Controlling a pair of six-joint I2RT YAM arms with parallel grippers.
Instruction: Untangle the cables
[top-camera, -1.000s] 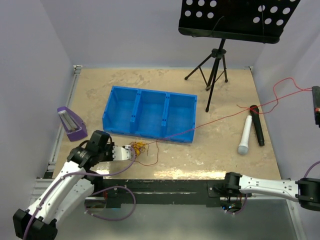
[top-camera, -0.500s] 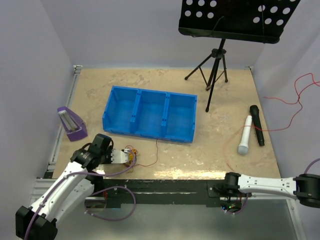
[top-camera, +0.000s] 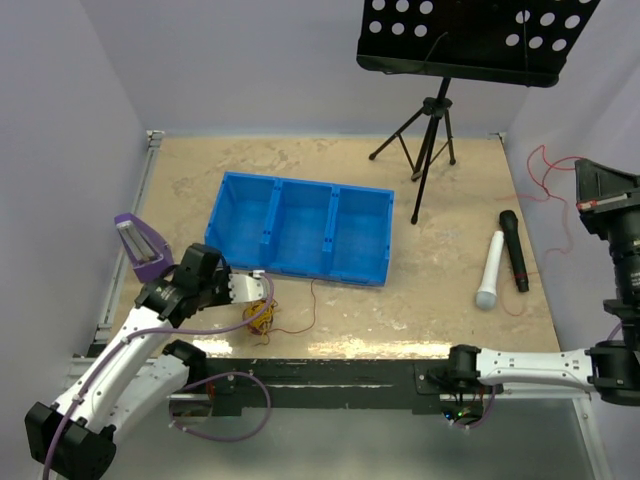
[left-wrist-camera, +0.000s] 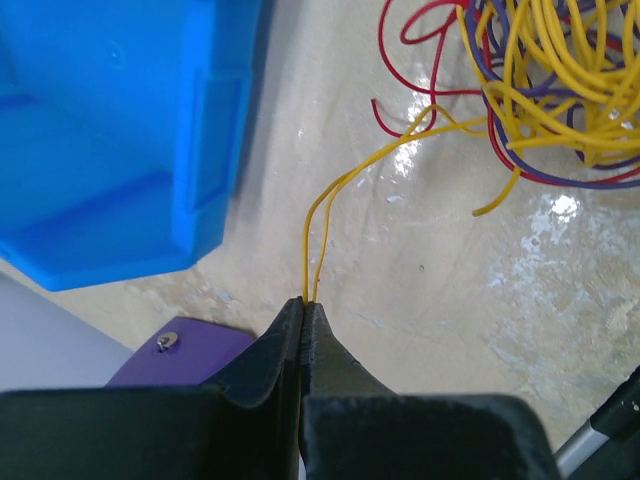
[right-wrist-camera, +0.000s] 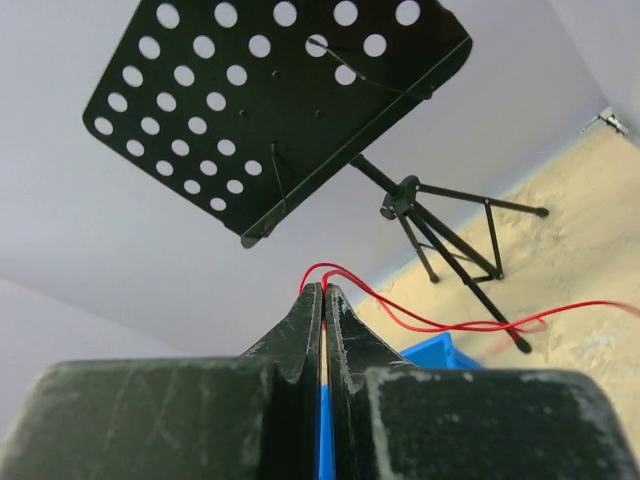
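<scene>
The cables are a small tangle (top-camera: 262, 315) of yellow, red and purple wires on the table in front of the blue bin; it also shows in the left wrist view (left-wrist-camera: 545, 90). My left gripper (top-camera: 255, 292) (left-wrist-camera: 309, 300) is shut on a doubled yellow wire (left-wrist-camera: 345, 185) that leads into the tangle. My right gripper (top-camera: 585, 175) (right-wrist-camera: 322, 287) is raised high at the far right, shut on a red wire (right-wrist-camera: 440, 322). That red wire (top-camera: 543, 172) hangs loose in loops by the right wall, apart from the tangle.
A blue three-compartment bin (top-camera: 300, 228) stands mid-table. A purple metronome (top-camera: 140, 247) is at the left edge. A black music stand (top-camera: 470, 40) on a tripod is at the back right. A white microphone (top-camera: 490, 270) and a black microphone (top-camera: 514, 250) lie at the right.
The red wire, taut from the tangle to the right a second ago, has come free of the tangle. My right gripper has moved further into view with it. The left gripper shifted slightly with the tangle.
</scene>
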